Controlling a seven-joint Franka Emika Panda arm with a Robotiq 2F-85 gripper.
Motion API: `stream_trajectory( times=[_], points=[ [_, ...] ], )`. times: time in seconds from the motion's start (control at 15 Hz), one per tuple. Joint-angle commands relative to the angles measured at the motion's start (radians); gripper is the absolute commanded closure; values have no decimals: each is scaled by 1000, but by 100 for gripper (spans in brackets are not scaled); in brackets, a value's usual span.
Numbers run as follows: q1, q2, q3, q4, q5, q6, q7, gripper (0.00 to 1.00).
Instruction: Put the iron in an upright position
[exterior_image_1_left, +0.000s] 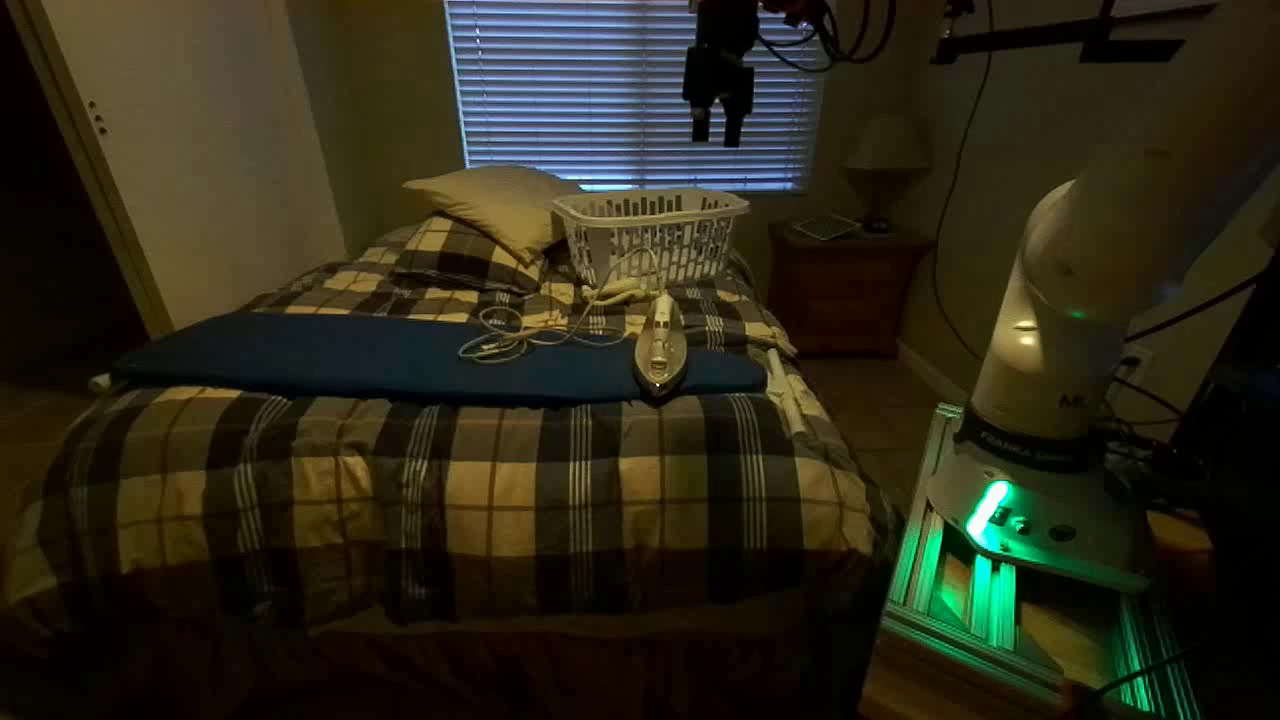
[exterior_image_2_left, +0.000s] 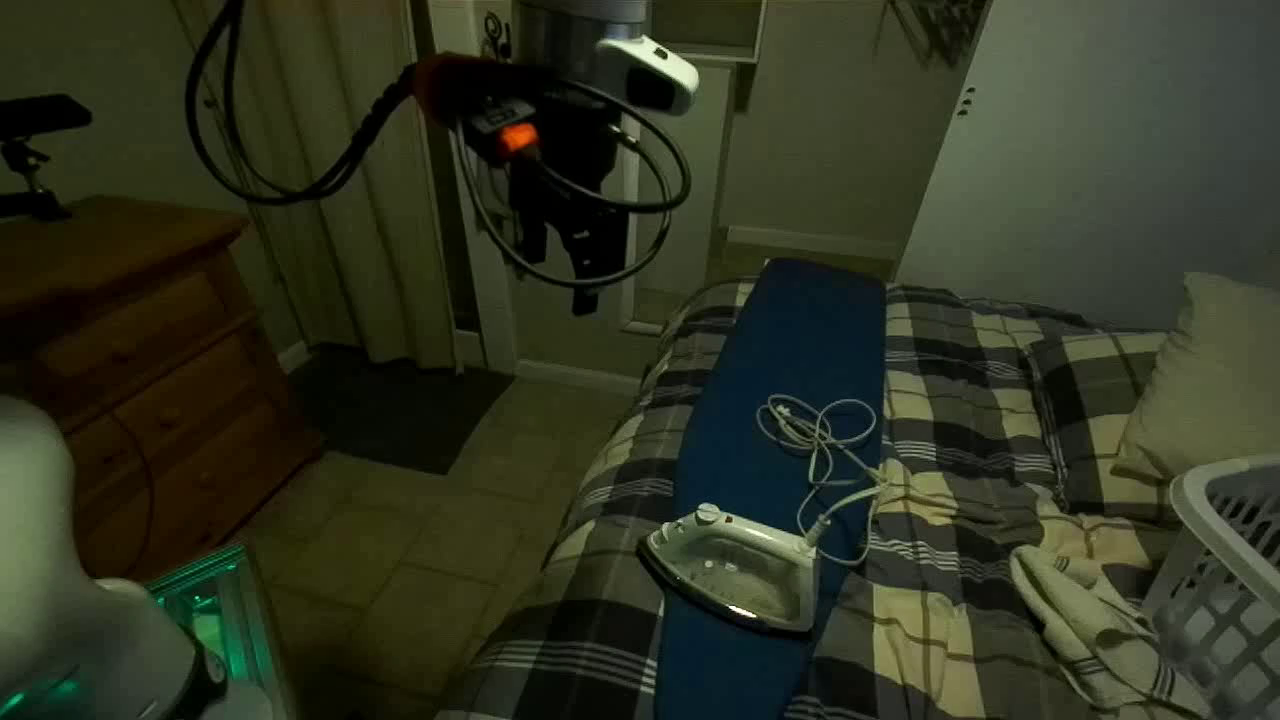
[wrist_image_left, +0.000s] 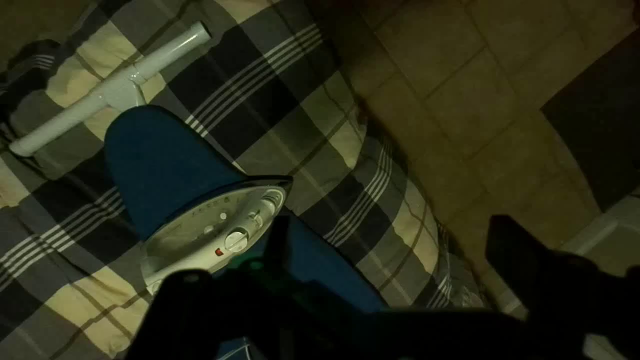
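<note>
The iron, pale with a dark soleplate, lies flat on its soleplate on the blue ironing board; it shows in both exterior views (exterior_image_1_left: 661, 350) (exterior_image_2_left: 745, 575) and in the wrist view (wrist_image_left: 210, 227). Its tip points over the board's long edge. Its pale cord (exterior_image_1_left: 505, 340) is looped on the board behind it. The blue ironing board (exterior_image_2_left: 790, 340) lies across the bed. My gripper (exterior_image_1_left: 717, 138) is open and empty, high above the bed and apart from the iron; it also shows in an exterior view (exterior_image_2_left: 558, 280). In the wrist view (wrist_image_left: 391, 220) a dark finger overlaps the iron's rear part.
A white laundry basket (exterior_image_1_left: 650, 213) stands on the bed behind the iron. A pale pillow (exterior_image_1_left: 500, 205) leans behind it to the left. A towel (exterior_image_2_left: 1090, 620) lies by the basket. The board's white leg bar (wrist_image_left: 120, 90) sticks out at its end. A nightstand (exterior_image_1_left: 840, 290) holds a lamp.
</note>
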Motion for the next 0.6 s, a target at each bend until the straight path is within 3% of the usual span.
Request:
stream_trajectory(
  times=[0.0,0.2,0.53],
  points=[
    [-17,2,14,2,5,-2,-5,0],
    [-17,2,14,2,5,-2,-5,0],
    [-96,35,29,-158,-122,379,164,0]
  ],
)
